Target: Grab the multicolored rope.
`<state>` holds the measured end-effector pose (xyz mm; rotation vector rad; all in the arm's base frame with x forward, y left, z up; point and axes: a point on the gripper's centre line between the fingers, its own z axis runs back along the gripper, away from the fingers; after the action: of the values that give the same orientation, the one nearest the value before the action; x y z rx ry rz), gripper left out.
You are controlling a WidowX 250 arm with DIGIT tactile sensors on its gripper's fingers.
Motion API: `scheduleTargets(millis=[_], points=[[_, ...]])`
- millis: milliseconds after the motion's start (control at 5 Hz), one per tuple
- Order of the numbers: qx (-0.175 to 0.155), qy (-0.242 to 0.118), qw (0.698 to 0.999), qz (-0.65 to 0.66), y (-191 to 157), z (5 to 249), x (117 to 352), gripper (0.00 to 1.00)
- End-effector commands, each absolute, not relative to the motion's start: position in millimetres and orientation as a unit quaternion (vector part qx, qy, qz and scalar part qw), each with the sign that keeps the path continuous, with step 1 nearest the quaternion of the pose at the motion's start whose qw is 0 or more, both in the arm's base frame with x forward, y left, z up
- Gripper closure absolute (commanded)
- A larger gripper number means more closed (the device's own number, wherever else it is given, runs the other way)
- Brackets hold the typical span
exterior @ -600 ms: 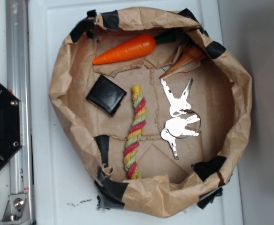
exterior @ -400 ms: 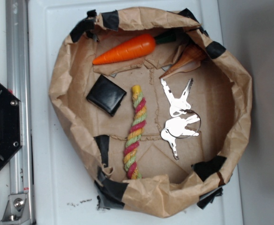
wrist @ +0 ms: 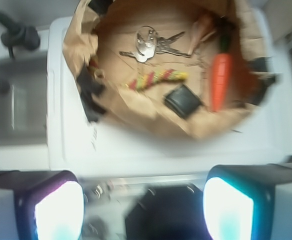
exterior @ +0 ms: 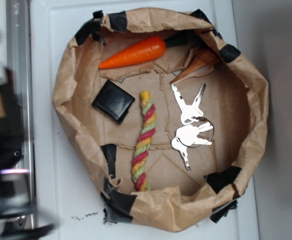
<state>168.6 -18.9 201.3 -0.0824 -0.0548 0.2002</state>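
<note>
the multicolored rope, twisted red, yellow and green, lies straight and flat just beside the black wallet

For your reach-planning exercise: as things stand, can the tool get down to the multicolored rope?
Probably yes. The multicolored rope lies uncovered in the paper bowl, apart from the wallet and keys; nothing sits above it.

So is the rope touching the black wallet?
Apart. The exterior view shows bare brown paper between the multicolored rope and the black wallet.
</note>
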Motion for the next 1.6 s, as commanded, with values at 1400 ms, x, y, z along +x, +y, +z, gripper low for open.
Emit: scheduleTargets(millis=[1400], points=[[-0.058, 0.011, 0.918, 0.393, -65.9, -2.8, 241.6, 0.00]])
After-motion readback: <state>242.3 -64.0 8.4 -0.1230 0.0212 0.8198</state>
